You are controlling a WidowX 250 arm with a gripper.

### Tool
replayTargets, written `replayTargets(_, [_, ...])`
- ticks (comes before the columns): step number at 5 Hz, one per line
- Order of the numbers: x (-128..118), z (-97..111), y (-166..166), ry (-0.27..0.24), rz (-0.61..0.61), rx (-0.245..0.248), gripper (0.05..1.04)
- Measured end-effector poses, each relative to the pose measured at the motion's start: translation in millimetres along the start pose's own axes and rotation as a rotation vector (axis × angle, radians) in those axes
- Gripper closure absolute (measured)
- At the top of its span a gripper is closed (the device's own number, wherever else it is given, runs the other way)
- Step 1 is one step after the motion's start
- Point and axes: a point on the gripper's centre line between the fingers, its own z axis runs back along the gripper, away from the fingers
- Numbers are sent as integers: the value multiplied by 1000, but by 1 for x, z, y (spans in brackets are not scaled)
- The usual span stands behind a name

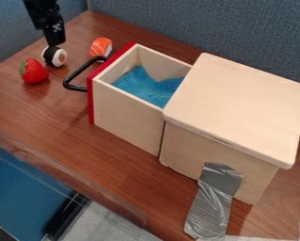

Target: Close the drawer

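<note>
- Noted blue-grey fabric partitions behind worktop, meeting at upper left.
- Logged reddish-brown wood grain on worktop, transparent strip along near edge.
- Saw blue surface beside pale grey floor at lower left.
- Recorded soft light.

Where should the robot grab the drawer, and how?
I'd grab the black handle, coming down from above, with the pincer across its long bar. It's a thin loop sticking out from the red front of the drawer, and the gap behind the bar probably leaves room to close around it.
</note>
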Motion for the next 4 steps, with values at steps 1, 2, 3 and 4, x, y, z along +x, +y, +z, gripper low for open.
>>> replayTargets(1, [-4, -6, 11, -101, -197, -39, 83])
replayTargets(2, [-3, 1, 19, -190, -401, -54, 83])
replayTargets(3, [-11, -2, 23, -231, -576, -90, 83])
replayTargets(4, [-14, -3, 21, -239, -701, -88, 83])
